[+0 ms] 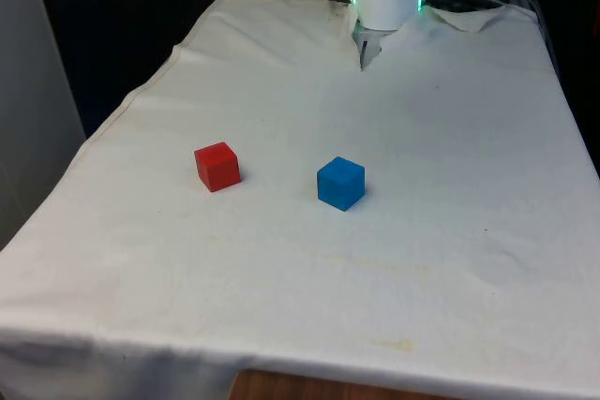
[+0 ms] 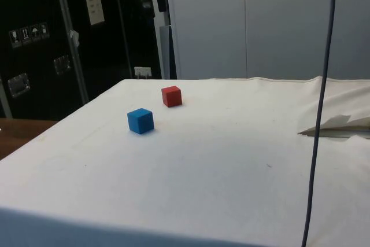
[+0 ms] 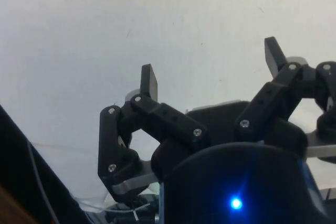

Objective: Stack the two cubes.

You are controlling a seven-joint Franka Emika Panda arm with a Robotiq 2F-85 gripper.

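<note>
- The red cube (image 1: 217, 166) and the blue cube (image 1: 340, 183) sit apart on the white-clothed worktop (image 1: 422, 278), near its middle; in the front view the red one is to the left, the blue to the right; in the side view the blue cube (image 2: 140, 121) lies nearer the camera, the red cube (image 2: 171, 96) beyond it; each rests flat, neither on top of the other
- The end effector (image 3: 210, 64) holds nothing; in the wrist view its two fingers stand wide apart over bare cloth
- Judged from this, stacking has not begun; the step in hand is the approach to a first cube
- The next move calls for bringing the fingers down astride one cube, squared to its faces, closing, lifting, then setting it centred on the other
- No containers are on the worktop; only the two cubes lie on it
</note>
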